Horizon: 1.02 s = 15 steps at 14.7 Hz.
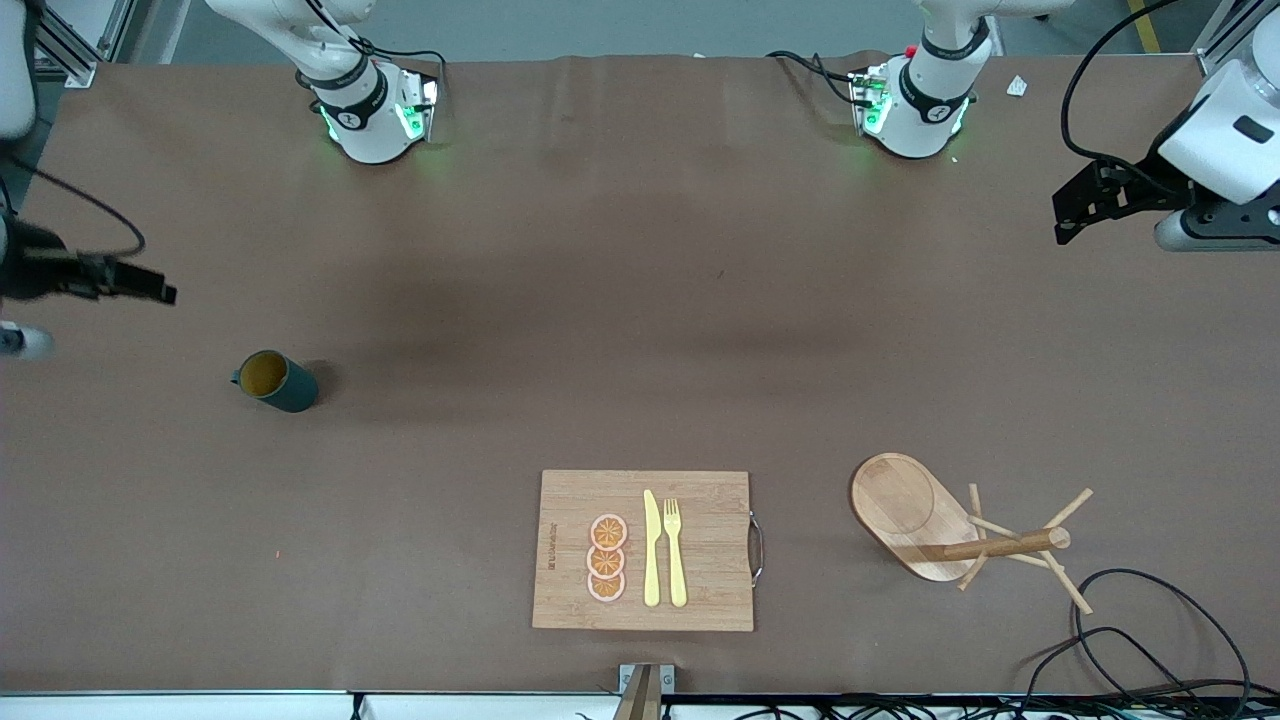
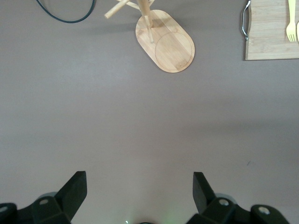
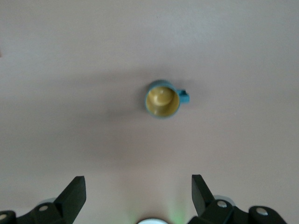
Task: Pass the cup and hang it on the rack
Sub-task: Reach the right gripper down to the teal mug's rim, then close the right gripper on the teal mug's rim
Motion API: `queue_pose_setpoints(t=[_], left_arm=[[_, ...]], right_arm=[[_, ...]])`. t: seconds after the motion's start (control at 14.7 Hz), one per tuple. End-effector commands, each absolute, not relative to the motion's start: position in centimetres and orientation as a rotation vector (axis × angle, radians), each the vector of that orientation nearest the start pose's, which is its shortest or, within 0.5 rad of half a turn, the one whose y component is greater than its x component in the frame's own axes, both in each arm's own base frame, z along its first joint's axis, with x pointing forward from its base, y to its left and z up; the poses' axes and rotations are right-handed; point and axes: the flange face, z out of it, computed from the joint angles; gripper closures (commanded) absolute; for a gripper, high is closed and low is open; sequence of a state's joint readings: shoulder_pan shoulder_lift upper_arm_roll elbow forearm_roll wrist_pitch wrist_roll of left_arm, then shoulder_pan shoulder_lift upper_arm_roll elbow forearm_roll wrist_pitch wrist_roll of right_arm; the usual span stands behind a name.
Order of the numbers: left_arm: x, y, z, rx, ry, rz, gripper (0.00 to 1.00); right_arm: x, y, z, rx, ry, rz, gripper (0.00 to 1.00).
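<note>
One cup (image 1: 275,381) | one rack (image 1: 955,535) | two end effectors, left (image 2: 140,192), right (image 3: 138,192): both open

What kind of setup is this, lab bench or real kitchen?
Most likely a lab bench staged with kitchen props: a brown-covered table with aluminium framing at a corner, loose cables, and only a cup, rack and cutting board laid out.

I see a wooden cutting board (image 1: 700,548) near my camera's table edge (image 1: 500,230), carrying three orange slices (image 1: 607,558), a yellow knife (image 1: 651,549) and fork (image 1: 676,550); black cables (image 1: 1150,640), probably loose, trail nearby.
</note>
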State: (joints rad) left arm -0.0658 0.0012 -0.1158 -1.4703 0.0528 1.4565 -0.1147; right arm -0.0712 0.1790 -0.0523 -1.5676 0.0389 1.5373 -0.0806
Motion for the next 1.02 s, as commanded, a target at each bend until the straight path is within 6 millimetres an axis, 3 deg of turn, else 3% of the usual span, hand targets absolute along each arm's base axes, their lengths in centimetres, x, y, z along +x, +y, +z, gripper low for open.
queue_pose_setpoints(t=[0.0, 0.27, 0.48, 0.68, 0.95], left_arm=[[53.3, -9.4, 66.1, -3.101, 0.099, 0.017, 0.0], [53.4, -9.4, 66.0, -3.101, 0.096, 0.015, 0.0], [53.7, -9.6, 65.7, -3.104, 0.1, 0.008, 0.0], [53.7, -9.4, 65.7, -3.106, 0.093, 0.004, 0.0], [54.1, -9.5, 65.2, -3.105, 0.093, 0.013, 0.0]], right_arm=[[61.5, -7.4, 47.4, -3.039, -0.157, 0.309, 0.0], [62.4, -8.4, 41.3, -2.973, -0.512, 0.311, 0.0], [61.0, -9.2, 36.4, -2.904, -0.717, 0.322, 0.0], [59.8, -10.6, 32.6, -2.877, -0.84, 0.267, 0.0], [59.7, -11.3, 29.2, -2.857, -0.958, 0.217, 0.0]])
